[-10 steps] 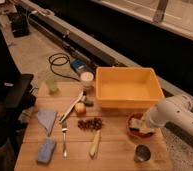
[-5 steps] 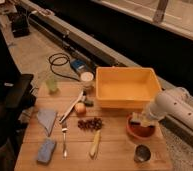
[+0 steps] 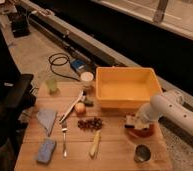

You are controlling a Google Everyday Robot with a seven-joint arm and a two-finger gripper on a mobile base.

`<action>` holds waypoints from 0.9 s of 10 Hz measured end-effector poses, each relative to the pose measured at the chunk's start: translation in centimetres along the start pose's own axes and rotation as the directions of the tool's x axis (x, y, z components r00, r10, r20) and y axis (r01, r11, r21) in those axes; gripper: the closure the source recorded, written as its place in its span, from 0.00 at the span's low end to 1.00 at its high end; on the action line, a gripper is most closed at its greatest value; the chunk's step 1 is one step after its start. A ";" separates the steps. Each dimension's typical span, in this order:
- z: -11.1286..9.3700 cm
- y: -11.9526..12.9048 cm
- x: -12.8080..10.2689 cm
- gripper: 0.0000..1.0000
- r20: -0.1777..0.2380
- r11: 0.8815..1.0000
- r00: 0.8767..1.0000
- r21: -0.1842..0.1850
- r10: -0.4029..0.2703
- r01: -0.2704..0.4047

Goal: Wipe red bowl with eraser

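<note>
1. My tool (image 3: 134,121) is at the right side of the tabletop (image 3: 115,150). It reaches in from the right on the white arm and sits low over the left rim of the red bowl (image 3: 142,132).
2. The tool looks shut, and I see no eraser in it.
3. The tool is at the bowl's far-left edge. It is either touching the rim or just above it; I cannot tell which.
4. The red bowl stands upright on the tabletop, just in front of the yellow tub (image 3: 125,87). The metal cup (image 3: 142,153) is close by on the near side.
5. As for progress, I cannot see that fetching the eraser and bringing it to the bowl are done. I see no eraser in my grasp or at the bowl; the blue sponge (image 3: 46,150) is at the far left.
6. I cannot tell whether I am in the wiping step itself.
7. What is left is to sweep the eraser across the inside of the bowl and around its rim, and then lift clear.
8. The bowl is small and light, so pressing sideways could slide it toward the metal cup. I would press down more than across.
</note>
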 end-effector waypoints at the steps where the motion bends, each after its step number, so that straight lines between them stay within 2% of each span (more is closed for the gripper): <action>1: -0.2 0.9 0.3 1.00 -0.009 1.000 1.000 -0.008 0.008 -0.008; 3: -0.7 1.1 1.8 1.00 -0.047 0.999 0.998 -0.011 0.032 -0.033; 4: -1.1 0.7 2.8 1.00 -0.073 0.999 0.996 -0.002 0.042 -0.042; 6: -1.5 -0.6 3.3 1.00 -0.095 0.999 0.994 0.014 0.045 -0.043; 9: -0.5 -1.3 1.1 1.00 -0.066 1.000 0.998 0.007 0.003 -0.002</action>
